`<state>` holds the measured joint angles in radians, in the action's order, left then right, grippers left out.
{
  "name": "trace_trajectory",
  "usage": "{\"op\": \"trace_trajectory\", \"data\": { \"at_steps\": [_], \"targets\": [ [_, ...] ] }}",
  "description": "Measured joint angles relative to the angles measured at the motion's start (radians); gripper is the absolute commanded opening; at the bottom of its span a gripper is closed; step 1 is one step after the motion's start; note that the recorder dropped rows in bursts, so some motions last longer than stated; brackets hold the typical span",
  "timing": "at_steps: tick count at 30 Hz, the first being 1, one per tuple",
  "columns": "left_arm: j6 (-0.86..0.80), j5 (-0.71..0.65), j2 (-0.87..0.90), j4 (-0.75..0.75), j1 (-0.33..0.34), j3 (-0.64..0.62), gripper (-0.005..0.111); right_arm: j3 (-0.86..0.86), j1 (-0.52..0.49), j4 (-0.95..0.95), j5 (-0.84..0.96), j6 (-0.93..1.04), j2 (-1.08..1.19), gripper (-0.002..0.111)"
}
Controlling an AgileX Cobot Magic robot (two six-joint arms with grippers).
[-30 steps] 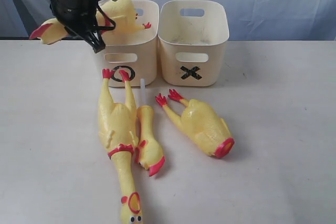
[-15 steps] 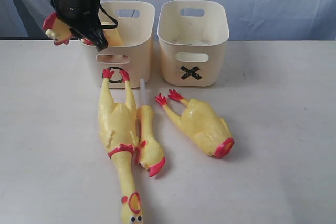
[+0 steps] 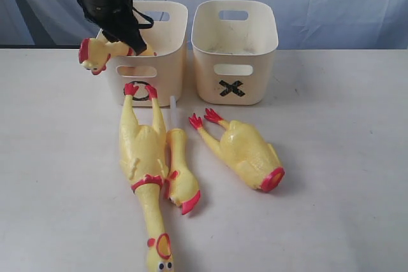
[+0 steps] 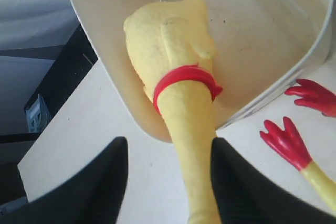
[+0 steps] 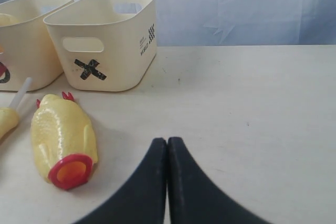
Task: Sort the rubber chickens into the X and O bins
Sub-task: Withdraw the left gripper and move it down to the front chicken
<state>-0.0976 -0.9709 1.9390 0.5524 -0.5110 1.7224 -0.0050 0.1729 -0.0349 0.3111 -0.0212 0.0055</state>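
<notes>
I'm spreading the left gripper [image 4: 168, 150], jaws standing wider than the neck between them. The whole chicken [image 4: 173, 40] is lying body-first in the O bin [image 3: 167, 62], long axis running straight away from the fingers, head draped outside the rim and lower than a second ago. The right gripper [image 5: 168, 150] is pinched closed, well apart.

four rubber chickens [image 3: 143, 151], two bins [image 3: 205, 76]
</notes>
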Motion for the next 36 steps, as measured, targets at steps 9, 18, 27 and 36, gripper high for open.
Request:
{"op": "trace_trajectory", "data": {
  "at_steps": [9, 18, 27, 36],
  "targets": [
    [0.098, 0.047, 0.0, 0.092, 0.0, 0.0, 0.073, 0.0, 0.0, 0.0, 0.0, 0.0, 0.0, 0.0],
    [-0.033, 0.143, -0.149, -0.257, 0.001, 0.01, 0.034, 0.0, 0.0, 0.0, 0.0, 0.0, 0.0, 0.0],
    [-0.168, 0.035, -0.184, -0.521, -0.073, 0.01, 0.0, 0.0, 0.0, 0.0, 0.0, 0.0, 0.0, 0.0],
    [-0.093, -0.005, -0.224, -0.402, -0.185, -0.062, 0.0, 0.0, 0.0, 0.0, 0.0, 0.0, 0.0, 0.0]
  ]
}}
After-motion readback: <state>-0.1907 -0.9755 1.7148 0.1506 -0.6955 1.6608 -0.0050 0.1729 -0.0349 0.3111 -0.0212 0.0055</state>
